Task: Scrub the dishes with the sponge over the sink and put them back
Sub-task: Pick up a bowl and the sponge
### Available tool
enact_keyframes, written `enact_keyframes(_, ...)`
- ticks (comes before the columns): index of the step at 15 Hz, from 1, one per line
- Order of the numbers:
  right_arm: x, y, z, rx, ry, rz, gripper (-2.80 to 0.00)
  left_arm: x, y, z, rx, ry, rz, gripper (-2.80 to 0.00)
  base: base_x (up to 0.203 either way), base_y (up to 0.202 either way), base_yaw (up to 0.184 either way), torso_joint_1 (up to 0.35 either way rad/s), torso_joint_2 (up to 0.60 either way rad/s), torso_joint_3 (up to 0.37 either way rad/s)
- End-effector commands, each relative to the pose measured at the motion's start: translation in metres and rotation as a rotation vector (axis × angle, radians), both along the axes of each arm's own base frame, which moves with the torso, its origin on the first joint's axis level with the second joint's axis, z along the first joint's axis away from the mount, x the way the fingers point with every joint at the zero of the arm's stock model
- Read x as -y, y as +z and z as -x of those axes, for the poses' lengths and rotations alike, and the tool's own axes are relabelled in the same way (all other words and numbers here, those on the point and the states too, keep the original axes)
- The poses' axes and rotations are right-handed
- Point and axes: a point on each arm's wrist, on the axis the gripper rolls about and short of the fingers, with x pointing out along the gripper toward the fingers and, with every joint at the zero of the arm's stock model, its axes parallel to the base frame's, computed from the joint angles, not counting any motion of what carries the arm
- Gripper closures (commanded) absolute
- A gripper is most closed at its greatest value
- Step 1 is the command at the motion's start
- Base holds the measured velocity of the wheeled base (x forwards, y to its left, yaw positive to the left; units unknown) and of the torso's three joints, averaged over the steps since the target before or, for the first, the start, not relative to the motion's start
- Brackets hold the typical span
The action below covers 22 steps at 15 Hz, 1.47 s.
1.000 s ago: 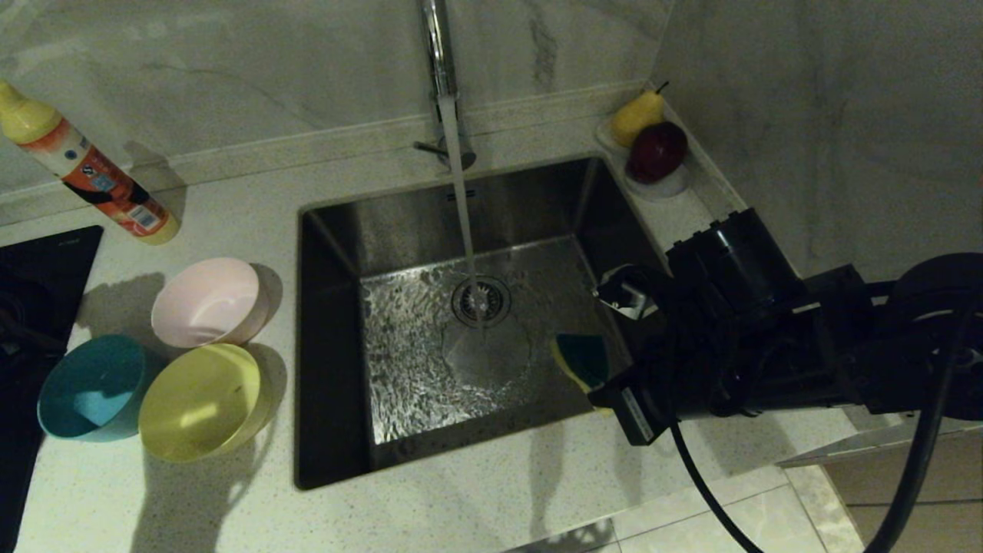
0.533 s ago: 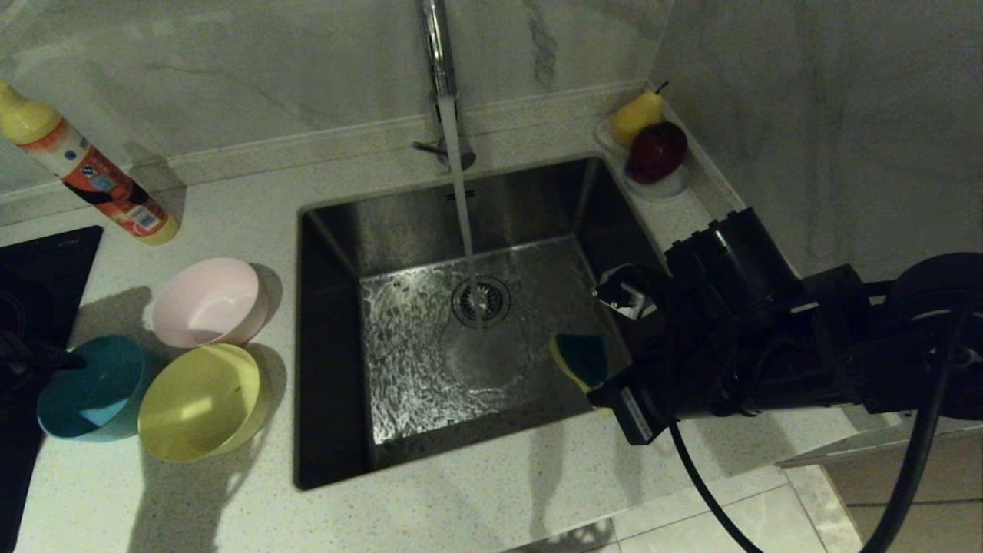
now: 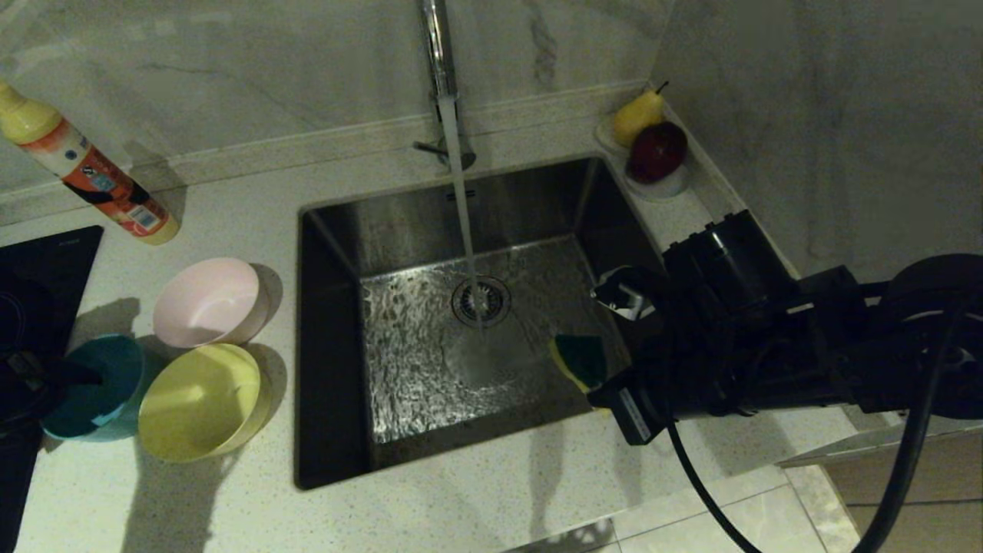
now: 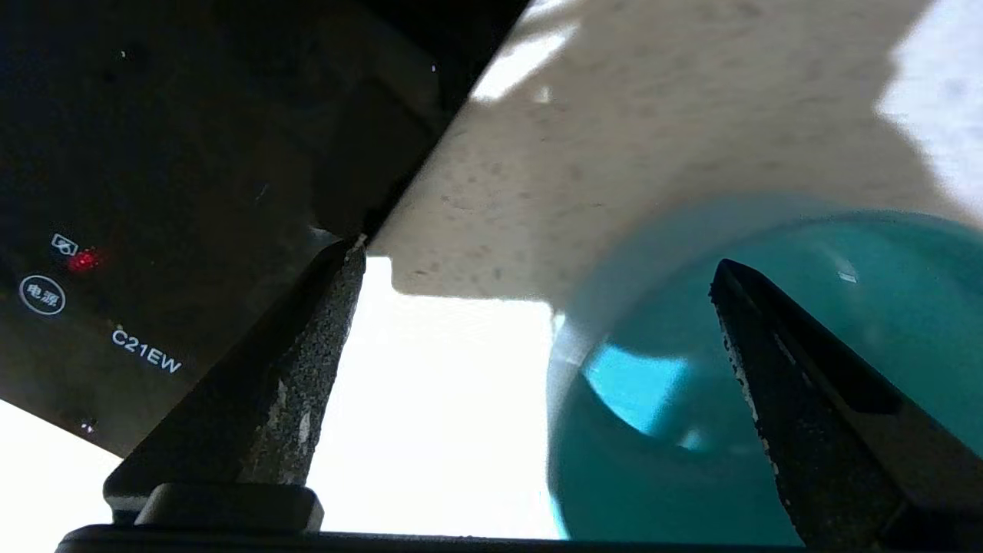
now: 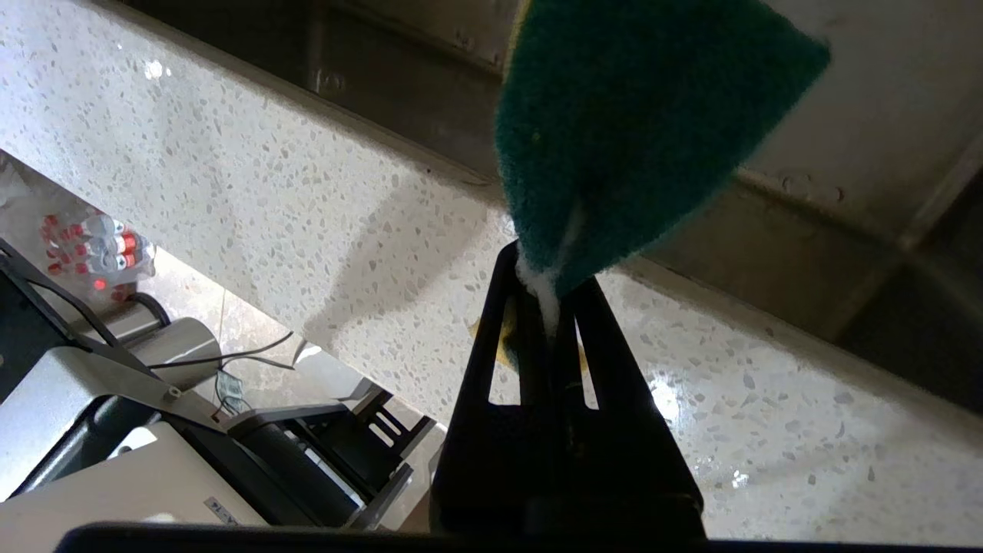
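Three bowls (image 3: 200, 361) wait; left fingers (image 4: 307, 369) spread by apparently the blue; right fingers (image 5: 549, 322) pinch one sponge (image 5: 637, 130).

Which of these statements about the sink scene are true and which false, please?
1. The right tool grips the sponge. True.
2. The tap is off. False: water runs into the sink.
3. The left tool is open at the blue bowl. True.
4. The yellow bowl sits in the sink. False: it stands on the counter beside the pink bowl.
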Motion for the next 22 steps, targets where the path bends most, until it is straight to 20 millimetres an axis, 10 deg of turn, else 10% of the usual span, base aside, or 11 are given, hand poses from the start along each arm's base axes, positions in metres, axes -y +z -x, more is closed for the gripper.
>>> enact_keyframes(1,-0.002,-0.001,-0.003,-0.004,0.000,0.002,0.00,-0.004,-0.007,-0.004,-0.008,0.004,0.011,-2.80,0.000,0.000,0.000,0.000,0.00,0.000)
enact_keyframes(7,-0.005,-0.001,-0.005,-0.001,0.002,0.000,0.00,-0.005,-0.010,-0.005,-0.014,0.003,0.014,-2.80,0.000,0.000,0.000,0.000,0.00,0.000)
enact_keyframes(8,-0.005,-0.001,-0.005,-0.002,0.002,0.001,0.00,-0.005,-0.010,-0.005,-0.016,0.003,0.016,0.00,0.000,0.000,0.000,0.000,0.00,0.000)
enact_keyframes(15,-0.005,0.000,-0.005,0.000,0.003,-0.001,0.00,-0.013,-0.011,-0.012,0.017,0.019,-0.014,0.00,0.000,0.000,0.000,0.000,0.00,0.000)
enact_keyframes(22,-0.003,0.003,-0.002,0.008,0.003,-0.007,0.00,-0.013,0.028,0.000,0.129,0.046,-0.091,0.00,0.000,0.000,0.000,0.000,0.00,0.000)
